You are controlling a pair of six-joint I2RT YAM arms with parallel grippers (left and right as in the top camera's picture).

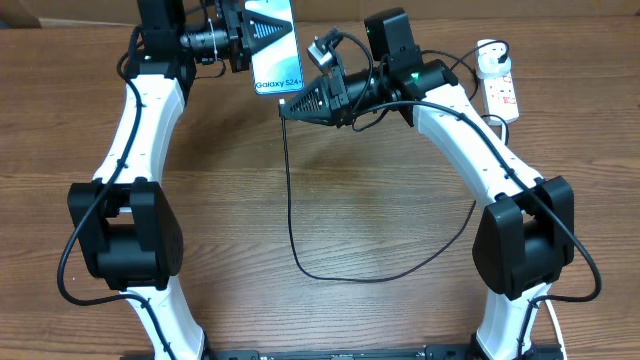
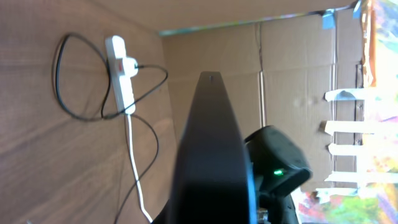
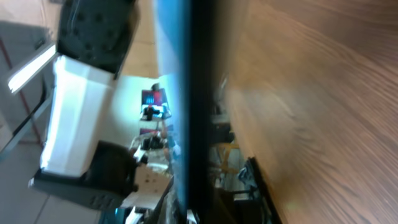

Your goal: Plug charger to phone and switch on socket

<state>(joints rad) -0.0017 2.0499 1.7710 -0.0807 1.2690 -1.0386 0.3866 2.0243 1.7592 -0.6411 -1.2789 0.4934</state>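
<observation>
My left gripper (image 1: 243, 40) is shut on the phone (image 1: 275, 48) and holds it up off the table at the far middle, its "Galaxy S24+" screen facing up. My right gripper (image 1: 291, 106) is shut on the connector end of the charger (image 1: 289, 200), right at the phone's near edge. The black cable hangs down, loops over the table and runs to the round white adapter (image 1: 488, 48), plugged into the socket (image 1: 503, 95) at the far right. The left wrist view shows the phone edge-on (image 2: 211, 155) and the socket (image 2: 123, 87). The right wrist view shows the phone's dark edge (image 3: 199, 93) close up; the connector is hidden.
The socket's white cord (image 2: 134, 155) trails across the wooden table (image 1: 380, 200). Cardboard walls (image 2: 292, 74) stand behind the table. The black cable loop lies in the middle between both arms' bases.
</observation>
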